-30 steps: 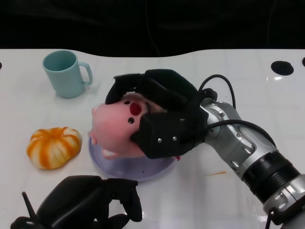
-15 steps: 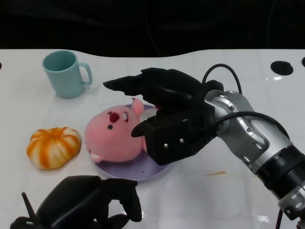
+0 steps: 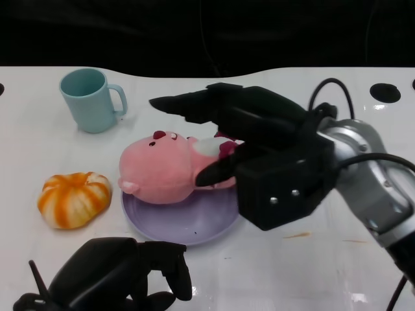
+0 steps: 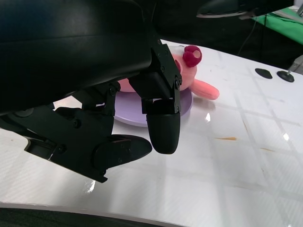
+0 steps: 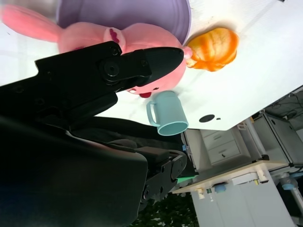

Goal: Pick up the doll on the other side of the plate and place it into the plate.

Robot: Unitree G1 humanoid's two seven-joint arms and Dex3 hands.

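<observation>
Doll (image 3: 165, 170): a pink plush lying on its side at the centre of the head view, head toward the left of the frame, body and limb trailing right under the right robot hand. It rests on the upper rim of the plate and overhangs that rim on the far side, so by my reading it is in the plate but not centred.

Plate (image 3: 194, 223): lilac, shallow, just below the doll in the head view; its near half is bare.

Right robot hand (image 3: 243, 139): fingers spread and stretched out toward the left of the frame, above and just right of the doll; no finger plainly closes on the plush, so I judge it holds nothing.

Left robot hand (image 3: 123, 272): at the lower left of the head view, fingers curled in on nothing, resting near the plate's lower edge.

Key relation: the doll lies left of and below the right robot hand, its long axis running left to right across the frame, roughly in line with the outstretched fingers. The right robot hand is the nearer one; the left is apart from the doll, with the plate between.

Table (image 3: 311, 272): white and glossy.

Other things: a teal mug (image 3: 91, 100) at upper left, an orange-and-cream bread bun at left, beside the plate.
</observation>
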